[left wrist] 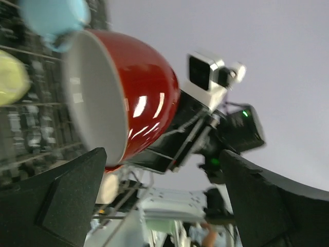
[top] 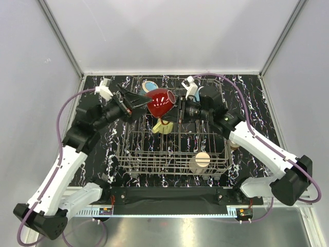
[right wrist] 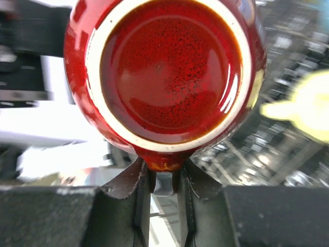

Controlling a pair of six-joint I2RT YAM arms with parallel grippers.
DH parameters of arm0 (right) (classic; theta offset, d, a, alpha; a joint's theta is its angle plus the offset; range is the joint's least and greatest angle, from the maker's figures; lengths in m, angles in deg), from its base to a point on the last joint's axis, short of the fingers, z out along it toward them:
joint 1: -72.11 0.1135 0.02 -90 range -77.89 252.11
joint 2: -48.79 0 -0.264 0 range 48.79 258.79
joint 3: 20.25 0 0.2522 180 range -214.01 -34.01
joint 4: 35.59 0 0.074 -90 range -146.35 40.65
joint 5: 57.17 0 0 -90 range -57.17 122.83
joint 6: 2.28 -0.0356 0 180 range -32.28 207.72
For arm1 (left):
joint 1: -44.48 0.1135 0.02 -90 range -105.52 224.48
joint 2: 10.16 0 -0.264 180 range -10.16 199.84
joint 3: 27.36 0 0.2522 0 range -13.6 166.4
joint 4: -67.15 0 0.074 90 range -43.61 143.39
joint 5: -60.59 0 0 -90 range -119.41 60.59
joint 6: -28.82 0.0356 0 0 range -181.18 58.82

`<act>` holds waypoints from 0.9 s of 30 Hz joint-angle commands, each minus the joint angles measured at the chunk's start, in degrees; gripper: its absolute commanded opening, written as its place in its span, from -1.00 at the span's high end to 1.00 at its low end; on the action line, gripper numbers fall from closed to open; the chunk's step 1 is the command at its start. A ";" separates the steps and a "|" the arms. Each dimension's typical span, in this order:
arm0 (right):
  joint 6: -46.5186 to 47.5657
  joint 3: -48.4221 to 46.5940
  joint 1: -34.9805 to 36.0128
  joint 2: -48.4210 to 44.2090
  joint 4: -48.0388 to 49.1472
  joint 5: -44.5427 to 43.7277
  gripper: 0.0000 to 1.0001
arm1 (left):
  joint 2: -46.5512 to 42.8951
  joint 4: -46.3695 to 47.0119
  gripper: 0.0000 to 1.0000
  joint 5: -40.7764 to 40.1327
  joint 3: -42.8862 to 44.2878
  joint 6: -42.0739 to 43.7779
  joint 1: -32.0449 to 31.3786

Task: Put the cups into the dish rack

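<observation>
The red mug (top: 160, 102) hangs on its side above the back of the dish rack (top: 123, 154). My right gripper (top: 177, 109) is shut on its handle; the right wrist view shows the mug's base (right wrist: 169, 72) and the gripper (right wrist: 163, 177) pinching the handle. My left gripper (top: 140, 100) is open just left of the mug's mouth, not touching; the left wrist view shows the mug (left wrist: 139, 98) beyond the open gripper (left wrist: 162, 198). A yellow-green mug (top: 163, 126), a light blue mug (top: 149, 86) and a cream mug (top: 199, 161) sit in the rack. The tumbler is out of view; the glass is partly visible at the rack's right edge, under my right arm.
The rack stands on a black marbled mat (top: 97, 92) inside white walls. Upright tines fill the rack's middle. The right arm's wrist camera (left wrist: 208, 72) is close behind the red mug in the left wrist view.
</observation>
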 commanded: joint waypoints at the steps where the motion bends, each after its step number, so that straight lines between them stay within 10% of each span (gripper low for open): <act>1: 5.05 -5.95 -0.46 -2.28 -5.78 -11.34 1.00 | -1.84 -17.92 -0.98 0.16 5.25 10.10 7.72; 12: 13.04 -15.10 -0.46 3.09 -33.47 -42.97 1.00 | -4.92 -25.57 -0.98 -5.36 10.70 23.38 14.34; 27: 19.64 -11.58 -7.05 6.78 -35.59 -45.55 1.00 | -4.57 -24.42 -0.98 -3.35 8.24 26.55 14.34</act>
